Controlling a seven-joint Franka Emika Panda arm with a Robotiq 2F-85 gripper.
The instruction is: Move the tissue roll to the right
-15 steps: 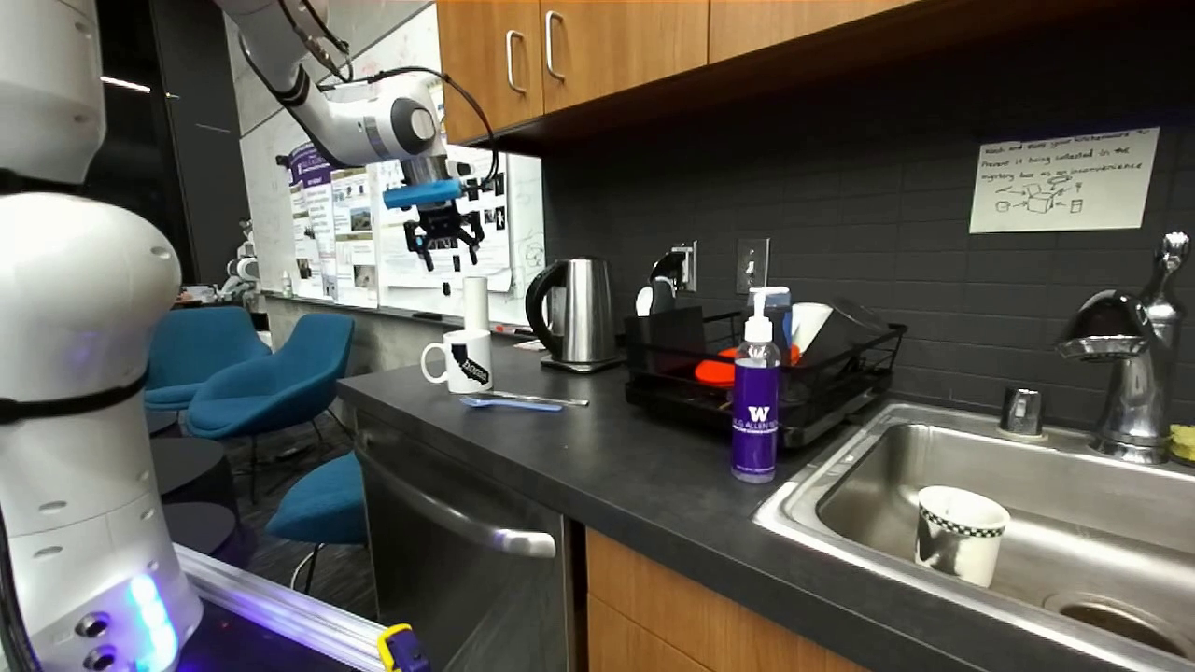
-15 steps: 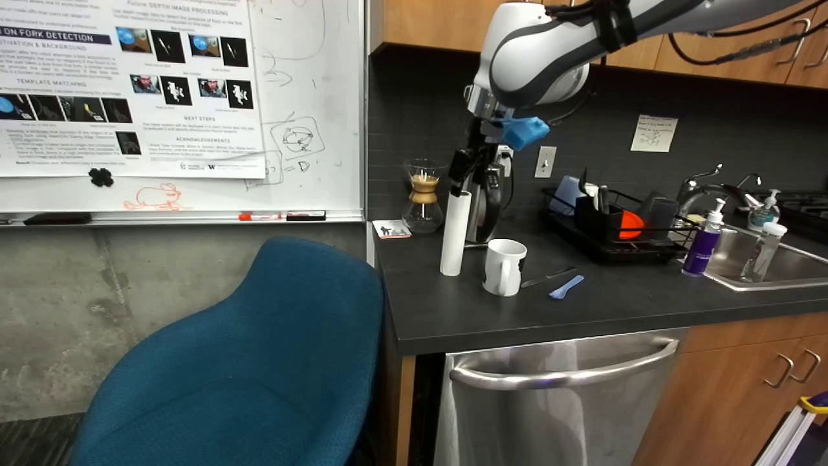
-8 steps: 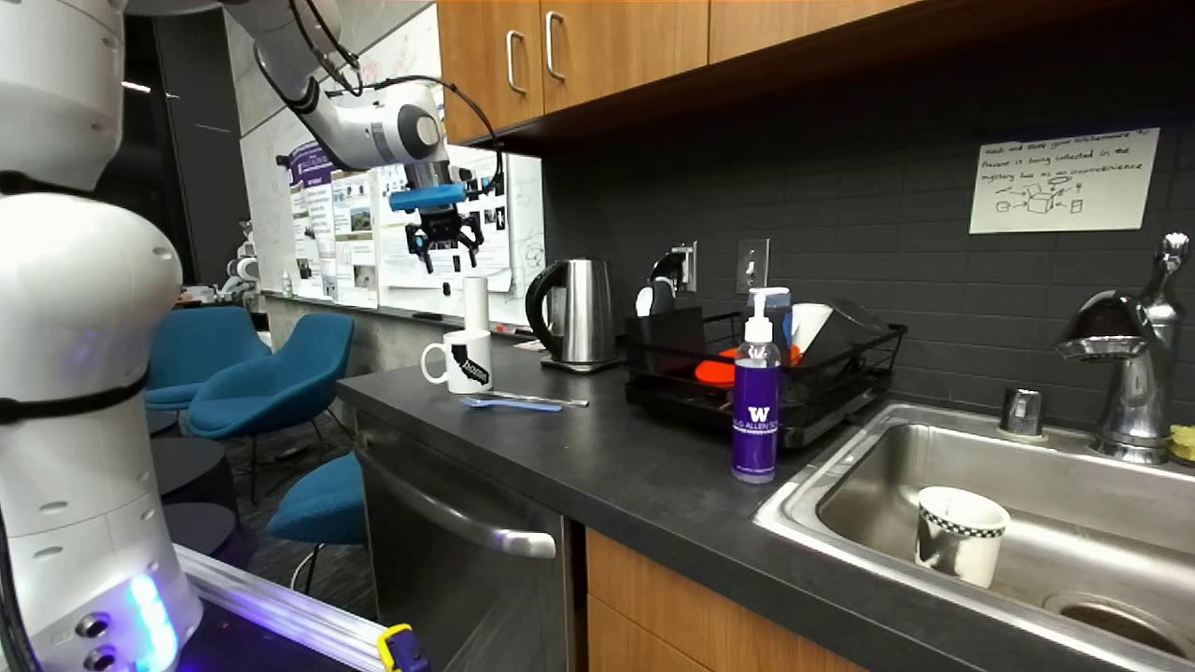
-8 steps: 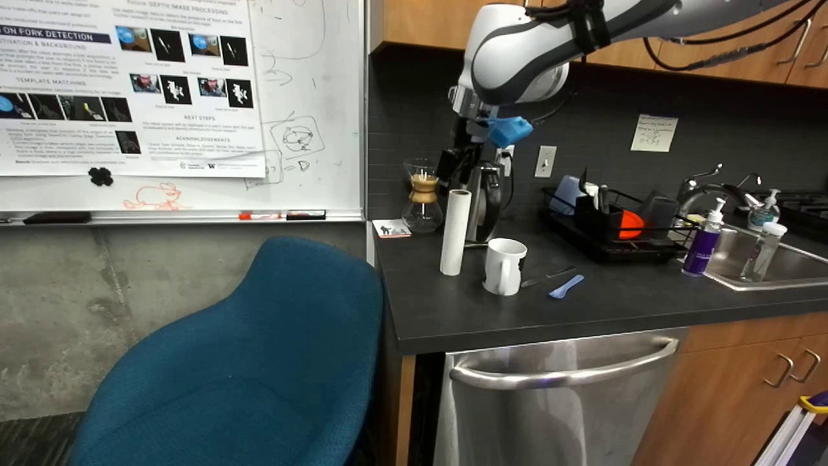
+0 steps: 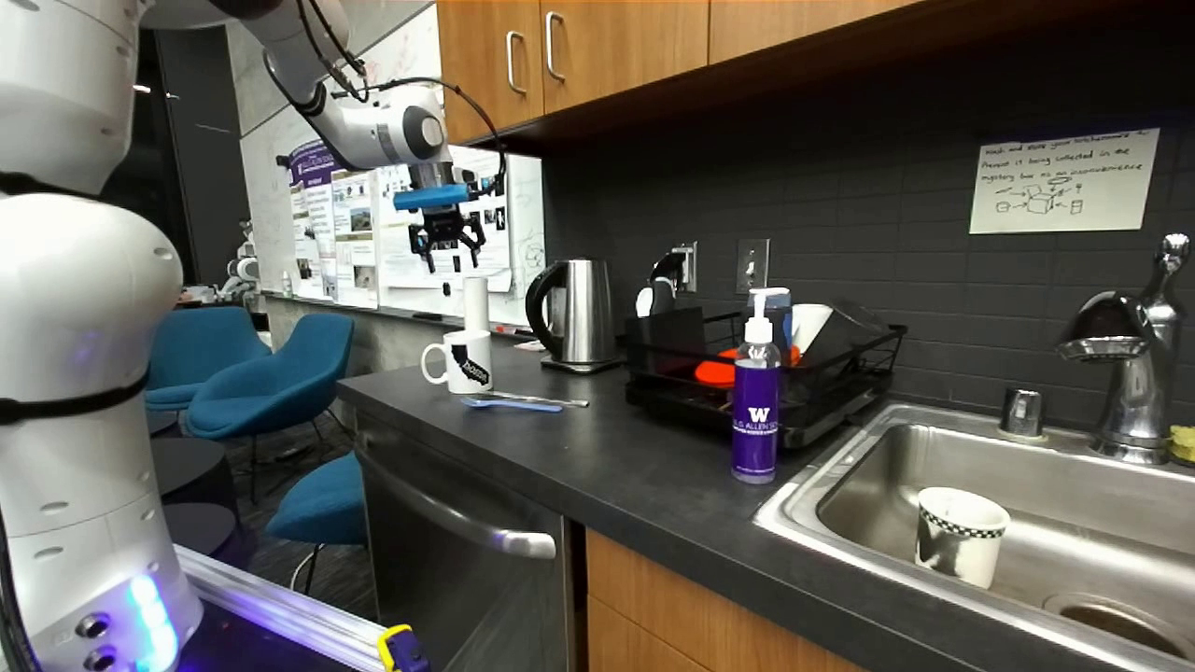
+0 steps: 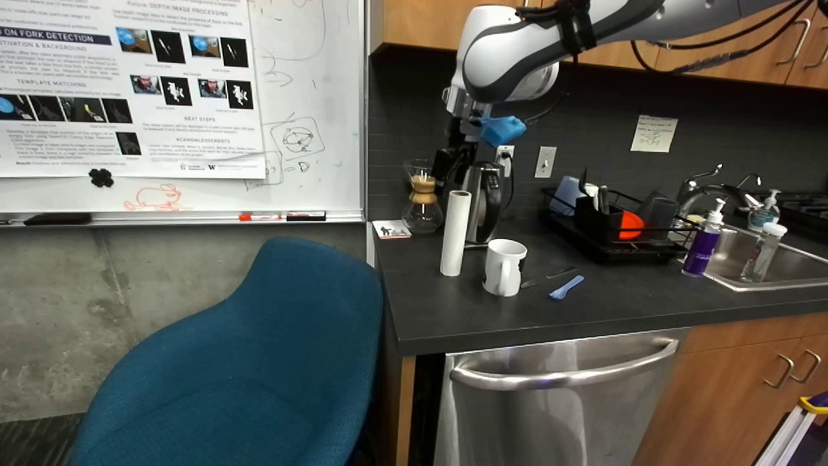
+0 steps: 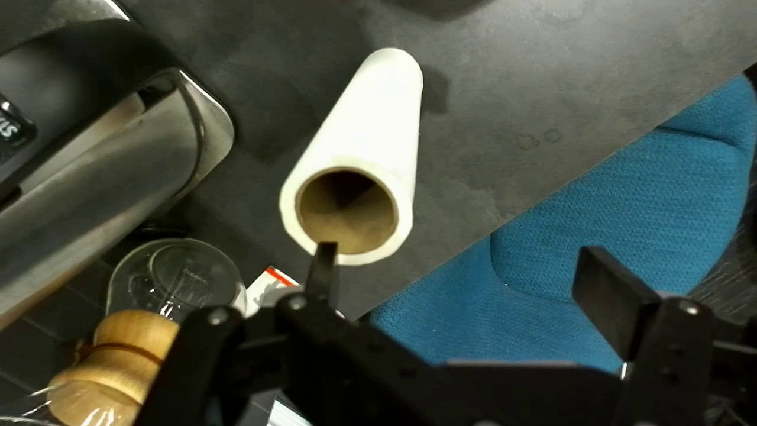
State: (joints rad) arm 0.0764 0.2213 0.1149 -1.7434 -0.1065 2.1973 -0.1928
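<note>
The tissue roll (image 6: 456, 234) stands upright on the dark counter (image 6: 466, 317) near its end, its hollow brown core facing up at the wrist view. Above the roll's top hangs the gripper (image 5: 454, 263), its fingers spread wide apart (one crosses the rim in the wrist view, yet I see a gap in an exterior view). A white mug (image 6: 504, 265) and the steel kettle (image 5: 585, 313) stand near the roll; farther along are a blue utensil (image 6: 566, 287) and a dish rack (image 5: 677, 397).
</note>
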